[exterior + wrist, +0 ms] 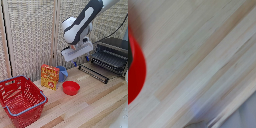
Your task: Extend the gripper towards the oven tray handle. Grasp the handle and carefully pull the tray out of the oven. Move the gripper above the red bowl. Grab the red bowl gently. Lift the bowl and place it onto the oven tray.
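Note:
In the exterior view my gripper (77, 61) hangs above the table, between the oven (116, 46) and the red bowl (71, 88). Its fingers look spread apart with nothing between them. The bowl sits on the wood below it, slightly towards the exterior view's left, and apart from it. The dark wire tray (109, 61) sticks out of the oven's front. The blurred wrist view shows bare wood, an arc of the red bowl (135, 70) at the frame's edge and a greyish surface in the bottom right corner; no fingers appear there.
A long dark ribbed strip (93, 73) lies on the table in front of the tray. An orange box (50, 76) and a blue object (62, 73) stand behind the bowl. A large red mesh basket (20, 97) occupies the exterior view's left. A slatted screen stands behind.

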Robot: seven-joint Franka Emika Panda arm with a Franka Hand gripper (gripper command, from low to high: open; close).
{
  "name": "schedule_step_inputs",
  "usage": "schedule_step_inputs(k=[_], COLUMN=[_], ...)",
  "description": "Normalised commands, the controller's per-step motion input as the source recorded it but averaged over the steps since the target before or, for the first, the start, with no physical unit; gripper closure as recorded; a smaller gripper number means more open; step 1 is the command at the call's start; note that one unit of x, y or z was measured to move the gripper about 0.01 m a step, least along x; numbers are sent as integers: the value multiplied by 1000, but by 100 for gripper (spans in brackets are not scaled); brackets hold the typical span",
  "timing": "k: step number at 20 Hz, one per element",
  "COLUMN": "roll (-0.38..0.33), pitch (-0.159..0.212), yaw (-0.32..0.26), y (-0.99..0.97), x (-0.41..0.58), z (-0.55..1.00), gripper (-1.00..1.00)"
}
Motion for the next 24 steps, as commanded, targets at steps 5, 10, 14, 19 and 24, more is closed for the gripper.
schedule_step_inputs(k=[5,10,14,19,24], roll=[143,122,8,7,32], pitch=[0,-16,-159,-247,-186], yaw=[-120,-125,-118,-63,-36], y=[638,569,91,6,65], x=[0,-112,-487,-533,-368], z=[-252,-263,-191,-30,103], gripper=[-100,-100,-100,-100,-100])
